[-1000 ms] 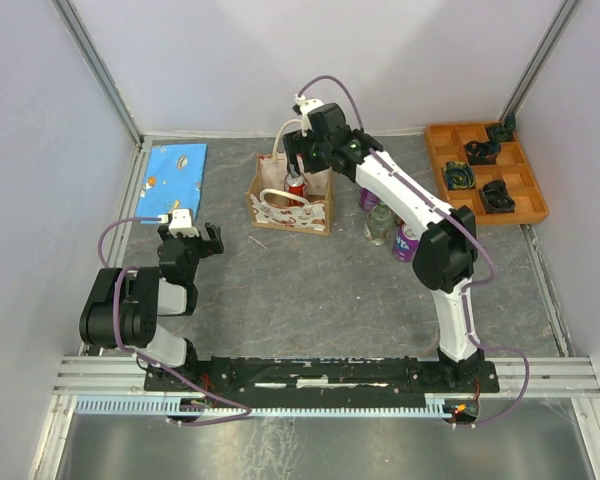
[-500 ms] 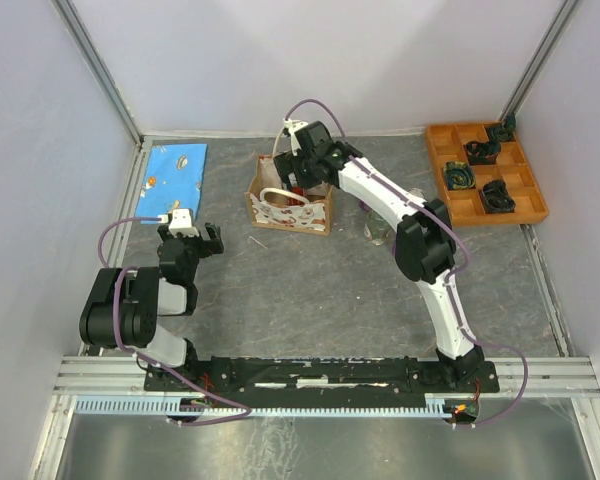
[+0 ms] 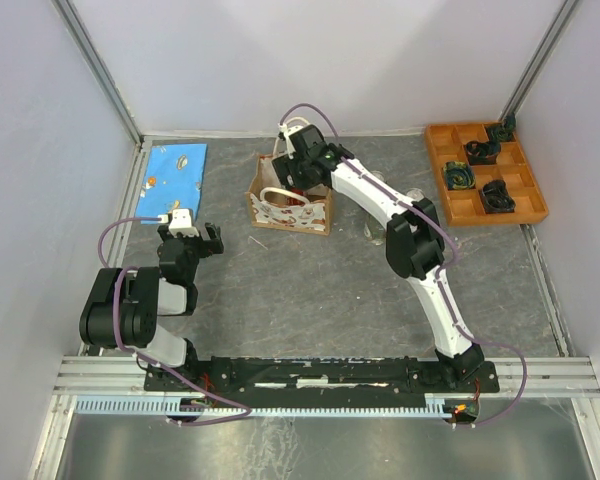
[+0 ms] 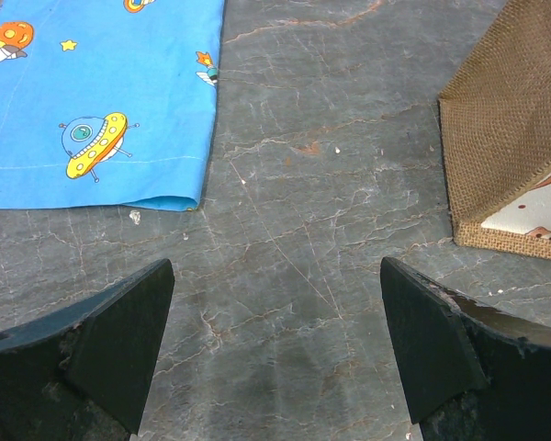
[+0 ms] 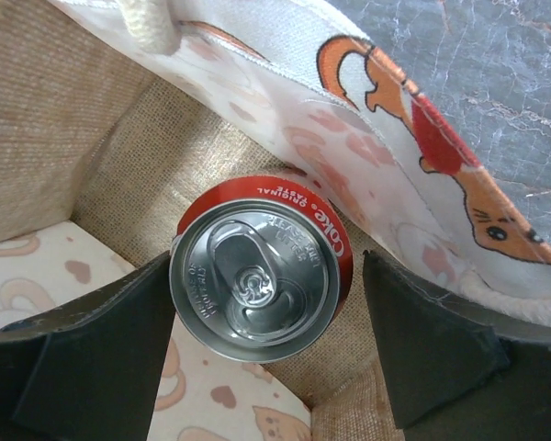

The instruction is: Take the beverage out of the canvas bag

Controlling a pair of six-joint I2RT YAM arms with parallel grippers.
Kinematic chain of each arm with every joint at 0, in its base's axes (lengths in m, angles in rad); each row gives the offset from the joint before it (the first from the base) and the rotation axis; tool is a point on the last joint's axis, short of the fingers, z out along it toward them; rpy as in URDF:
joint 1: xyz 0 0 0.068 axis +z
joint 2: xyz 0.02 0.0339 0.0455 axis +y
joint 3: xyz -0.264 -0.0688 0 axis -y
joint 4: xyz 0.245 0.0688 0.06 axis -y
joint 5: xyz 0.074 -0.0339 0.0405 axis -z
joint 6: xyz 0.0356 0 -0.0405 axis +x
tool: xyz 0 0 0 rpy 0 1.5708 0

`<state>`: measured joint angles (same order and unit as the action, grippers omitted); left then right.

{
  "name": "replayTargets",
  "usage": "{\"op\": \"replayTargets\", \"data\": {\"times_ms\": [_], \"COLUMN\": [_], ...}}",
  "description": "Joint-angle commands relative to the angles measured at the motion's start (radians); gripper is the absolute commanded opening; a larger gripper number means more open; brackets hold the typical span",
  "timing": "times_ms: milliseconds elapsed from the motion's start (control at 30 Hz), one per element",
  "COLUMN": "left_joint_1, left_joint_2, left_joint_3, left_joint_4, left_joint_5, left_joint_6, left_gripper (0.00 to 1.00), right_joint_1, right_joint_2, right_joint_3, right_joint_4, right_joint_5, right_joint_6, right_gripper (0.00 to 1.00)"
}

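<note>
**Me:** My right pincer (image 5: 266, 268) has come down. A second ago it hung over the mouth of the canvas bag (image 5: 37, 110). Now it is inside, jaws spread wide, one finger on each side of the Coke can (image 5: 257, 287).

**Spotter:** Gripping it?

**Me:** Not that I can see. Both pads sit just beside the can's wall, and I cannot tell whether either one touches. In the overhead view my forearm has swung left and the wrist is sunk into the bag's opening.

**Spotter:** So where does that leave the job?

**Me:** I'd say the approach is done and the squeeze and the lift are still to come. The can stands upright on the bag's floor, near the middle, between the printed sides.

**Spotter:** What are you handling?

**Me:** A rigid cylinder with a bright brushed-metal lid, a ring pull and a glossy red wall. I expect it to be slick, so I want the pads square on it. The bag is soft, with coarse tan burlap end walls and cream cloth sides printed with reddish animal figures. A thick cream rope handle (image 5: 151, 18) droops at the rim and might snag me on the way up.

**Spotter:** And the other arm?

**Me:** My left pincer (image 4: 275, 340) is spread and empty over the grey veined table (image 4: 294, 184), near a blue cloth (image 4: 92, 92) printed with flying saucers.
</note>
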<state>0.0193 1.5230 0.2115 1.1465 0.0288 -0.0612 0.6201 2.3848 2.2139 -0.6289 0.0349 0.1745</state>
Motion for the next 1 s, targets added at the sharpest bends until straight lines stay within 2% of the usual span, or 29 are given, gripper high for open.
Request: {"op": "replayTargets", "data": {"times_ms": [0, 67, 100, 133, 233, 267, 500, 800, 967], "left_joint_1": [-0.004, -0.005, -0.004, -0.004, -0.004, -0.003, -0.005, -0.004, -0.004], "left_joint_2": [-0.005, -0.005, -0.005, -0.006, -0.005, -0.004, -0.005, -0.005, -0.005], "left_joint_3": [0.021, 0.022, 0.022, 0.022, 0.022, 0.022, 0.022, 0.022, 0.022], "left_joint_4": [0.036, 0.035, 0.035, 0.035, 0.035, 0.035, 0.035, 0.036, 0.035], "left_joint_5": [-0.009, -0.009, -0.009, -0.009, -0.008, -0.009, -0.009, -0.009, -0.009], "left_joint_6": [0.043, 0.043, 0.043, 0.043, 0.043, 0.043, 0.043, 0.043, 0.043], "left_gripper": [0.99, 0.99, 0.99, 0.99, 0.99, 0.99, 0.99, 0.99, 0.99], "right_joint_1": [0.003, 0.003, 0.003, 0.003, 0.003, 0.003, 0.003, 0.003, 0.003], "right_joint_2": [0.016, 0.017, 0.018, 0.018, 0.014, 0.010, -0.077, -0.223, -0.383], "right_joint_3": [0.049, 0.045, 0.043, 0.043, 0.045, 0.048, 0.129, 0.178, 0.032], "right_joint_4": [-0.014, -0.014, -0.012, -0.012, -0.014, -0.015, -0.002, 0.093, 0.164], "right_joint_5": [0.033, 0.034, 0.034, 0.034, 0.036, 0.037, 0.036, -0.006, 0.021], "right_joint_6": [-0.023, -0.029, -0.032, -0.035, -0.041, -0.043, -0.063, -0.048, -0.055], "right_gripper": [0.85, 0.75, 0.64, 0.47, 0.05, 0.00, 0.00, 0.00, 0.00]}}
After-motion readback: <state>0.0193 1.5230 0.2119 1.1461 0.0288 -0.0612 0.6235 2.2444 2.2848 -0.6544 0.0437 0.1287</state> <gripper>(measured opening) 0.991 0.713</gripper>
